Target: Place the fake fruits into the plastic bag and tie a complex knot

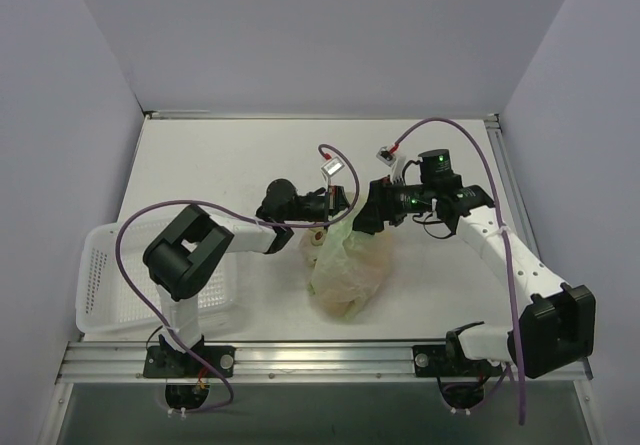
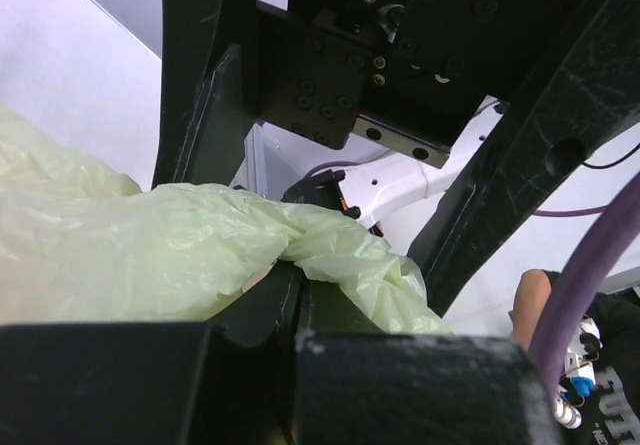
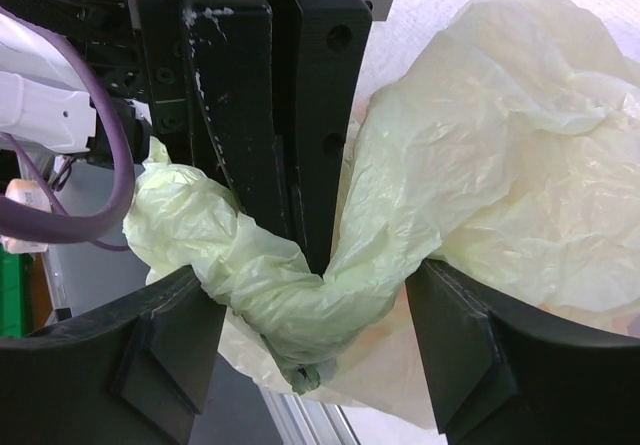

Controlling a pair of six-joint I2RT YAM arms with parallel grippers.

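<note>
The pale green plastic bag (image 1: 345, 270) lies mid-table with the fake fruits inside, showing as an orange blush (image 1: 377, 258) and a yellow patch (image 1: 347, 305) through the film. A small tan piece (image 1: 318, 235) sits at the bag's upper left edge. My left gripper (image 1: 345, 203) (image 2: 297, 270) is shut on the bag's film. In the right wrist view its closed fingers (image 3: 290, 135) come down from the top, and the twisted neck (image 3: 290, 295) loops under their tips. My right gripper (image 1: 368, 217) (image 3: 315, 355) stands open, its jaws wide on either side of that twisted neck. Whether a knot is tied there I cannot tell.
A white perforated basket (image 1: 110, 285) stands at the left, partly under the left arm. A metal rail (image 1: 320, 355) runs along the near edge, and another (image 1: 505, 180) along the right side. Purple cables (image 1: 470, 140) arc above both arms.
</note>
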